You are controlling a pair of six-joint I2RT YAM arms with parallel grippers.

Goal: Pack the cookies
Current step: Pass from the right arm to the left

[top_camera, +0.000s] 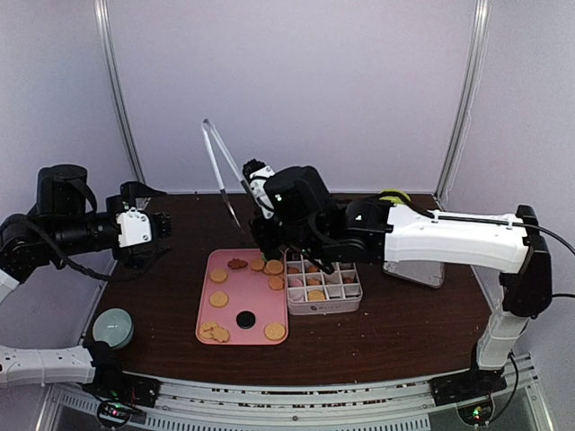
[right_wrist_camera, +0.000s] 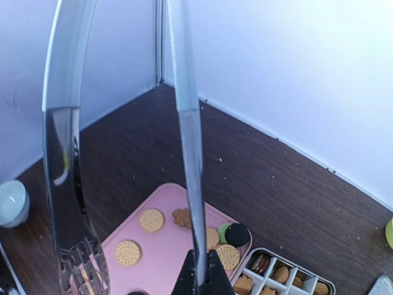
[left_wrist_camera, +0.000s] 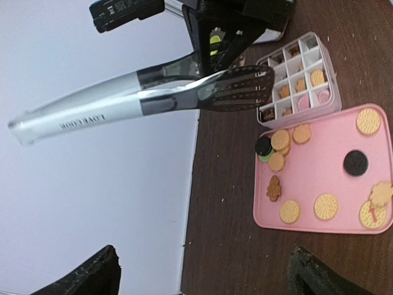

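Note:
Several cookies lie loose on a pink tray: golden rounds, a brown gingerbread man and a black one. Beside it a white compartment box holds more cookies. My right gripper hangs above the tray's far edge, shut on one arm of the metal tongs, which stick up and to the left. In the right wrist view, that arm is pinched between my fingers while the other swings free. My left gripper is open and empty at the far left, its fingertips wide apart.
A pale green round tub sits at the front left. A clear lid lies under the right arm, with a yellow-green object behind it. The white back wall stands close behind the tray.

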